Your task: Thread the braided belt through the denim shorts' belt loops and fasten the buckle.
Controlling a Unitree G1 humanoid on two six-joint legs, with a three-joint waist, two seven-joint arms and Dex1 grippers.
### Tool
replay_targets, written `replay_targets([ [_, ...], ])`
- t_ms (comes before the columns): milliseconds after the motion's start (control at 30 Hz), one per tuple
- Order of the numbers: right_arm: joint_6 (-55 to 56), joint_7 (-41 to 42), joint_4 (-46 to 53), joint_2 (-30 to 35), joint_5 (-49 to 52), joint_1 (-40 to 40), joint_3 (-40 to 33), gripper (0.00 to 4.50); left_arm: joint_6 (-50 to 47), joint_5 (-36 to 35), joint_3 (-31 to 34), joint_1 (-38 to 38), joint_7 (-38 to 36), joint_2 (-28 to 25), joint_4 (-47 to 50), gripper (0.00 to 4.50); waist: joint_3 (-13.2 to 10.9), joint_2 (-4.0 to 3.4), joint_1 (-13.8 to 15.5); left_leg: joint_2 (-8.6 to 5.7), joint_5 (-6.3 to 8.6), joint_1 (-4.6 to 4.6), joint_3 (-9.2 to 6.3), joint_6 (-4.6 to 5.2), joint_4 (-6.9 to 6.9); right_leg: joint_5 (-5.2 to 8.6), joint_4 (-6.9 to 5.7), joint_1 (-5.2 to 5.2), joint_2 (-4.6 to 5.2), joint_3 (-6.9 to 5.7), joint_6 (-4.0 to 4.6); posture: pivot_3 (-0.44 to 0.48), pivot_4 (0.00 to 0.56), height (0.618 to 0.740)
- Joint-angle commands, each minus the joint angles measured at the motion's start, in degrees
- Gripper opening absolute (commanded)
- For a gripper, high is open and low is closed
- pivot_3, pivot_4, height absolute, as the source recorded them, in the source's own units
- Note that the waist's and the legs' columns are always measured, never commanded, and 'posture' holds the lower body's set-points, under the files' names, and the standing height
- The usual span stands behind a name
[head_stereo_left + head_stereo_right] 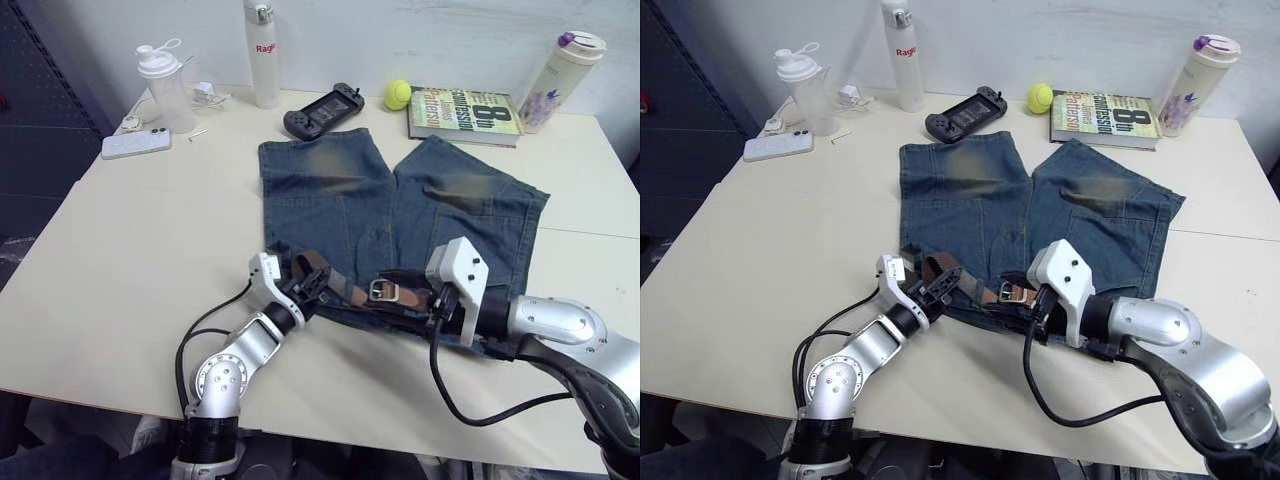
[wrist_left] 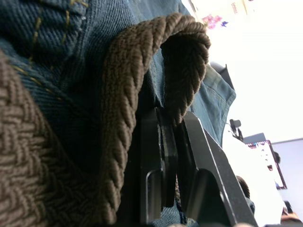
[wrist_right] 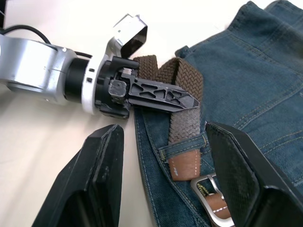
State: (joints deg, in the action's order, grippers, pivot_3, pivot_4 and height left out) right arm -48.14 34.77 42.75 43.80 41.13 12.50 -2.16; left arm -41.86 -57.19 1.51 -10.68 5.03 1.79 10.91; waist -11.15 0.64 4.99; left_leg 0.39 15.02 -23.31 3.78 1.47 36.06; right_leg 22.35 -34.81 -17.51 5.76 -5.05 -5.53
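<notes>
The denim shorts (image 1: 400, 200) lie flat mid-table, waistband toward the near edge. Along that waistband runs the brown braided belt (image 1: 345, 285), with its silver buckle (image 1: 380, 290) near the middle. My left gripper (image 1: 318, 283) is at the waistband's left end. In the left wrist view that gripper (image 2: 173, 118) is shut on a folded loop of the belt (image 2: 123, 94). My right gripper (image 3: 164, 137) stands open over the waistband, its fingers either side of the belt (image 3: 187, 94). There a belt loop (image 3: 181, 149) crosses the strap just before the buckle (image 3: 208, 189).
Along the table's far side stand a shaker bottle (image 1: 165, 88), a phone (image 1: 136, 144), a white bottle (image 1: 262, 52), a game controller (image 1: 323, 108), a tennis ball (image 1: 398, 94), a book (image 1: 465, 115) and a tumbler (image 1: 562, 80). Bare tabletop (image 1: 150, 260) lies left of the shorts.
</notes>
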Motion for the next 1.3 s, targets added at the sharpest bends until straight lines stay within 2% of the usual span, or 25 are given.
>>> replay_targets([
  [33, 5.03, -0.19, 3.64, 2.90, -8.03, -4.64, 3.36, 2.91, -5.89, -0.09, -5.36, 0.49, -5.45, -0.41, -1.20, 0.00, 0.00, 0.00, 0.07, -0.04, 0.00, 0.00, 0.00, 0.00, 0.00, -0.01, 0.01, 0.00, 0.03, 0.00, -0.02, 0.000, 0.150, 0.740],
  [200, 15.60, -0.39, 2.33, 6.31, -22.70, -6.19, 11.37, 2.91, -7.37, 0.30, -5.04, 0.45, -8.18, -2.18, -0.73, 0.00, 0.00, 0.00, 0.28, -0.17, 0.02, -0.05, -0.01, 0.03, -0.01, -0.03, 0.09, 0.00, 0.12, -0.03, -0.08, 0.000, 0.150, 0.740],
  [400, 34.21, -1.31, -2.13, 10.45, -43.27, -8.40, 20.92, 2.91, -8.71, -0.13, -4.11, -0.14, -9.61, -2.88, -1.25, 0.00, 0.00, 0.00, 0.03, -0.20, 0.00, -0.06, -0.01, 0.01, -0.01, -0.04, 0.13, 0.00, 0.11, -0.05, -0.15, 0.000, 0.150, 0.740],
  [567, 40.48, -2.33, -5.62, 11.68, -50.65, -10.40, 21.15, 2.91, -9.50, 0.02, -3.35, -0.90, -10.26, -3.10, -1.81, 0.00, 0.00, 0.00, -0.18, -0.22, -0.06, -0.05, -0.03, -0.02, 0.00, -0.03, 0.14, 0.02, 0.09, -0.06, -0.17, 0.000, 0.150, 0.740],
  [733, 43.03, -4.55, -8.15, 9.97, -55.88, -11.12, 20.95, 2.91, -10.71, -0.31, -2.92, -0.83, -10.53, -3.19, -1.45, 0.00, 0.00, 0.00, -0.42, -0.21, -0.11, -0.02, -0.04, -0.02, 0.01, -0.03, 0.11, 0.06, 0.07, -0.05, -0.18, 0.000, 0.150, 0.740],
  [1300, 43.53, -5.27, -9.90, 4.58, -60.39, -12.38, 18.61, 2.91, -13.15, -0.23, -1.86, -0.58, -10.89, -3.22, -0.46, 0.00, 0.00, 0.00, -0.57, -0.17, -0.13, 0.00, -0.07, -0.04, 0.01, -0.02, 0.08, 0.06, 0.02, -0.04, -0.18, 0.000, 0.150, 0.740],
])
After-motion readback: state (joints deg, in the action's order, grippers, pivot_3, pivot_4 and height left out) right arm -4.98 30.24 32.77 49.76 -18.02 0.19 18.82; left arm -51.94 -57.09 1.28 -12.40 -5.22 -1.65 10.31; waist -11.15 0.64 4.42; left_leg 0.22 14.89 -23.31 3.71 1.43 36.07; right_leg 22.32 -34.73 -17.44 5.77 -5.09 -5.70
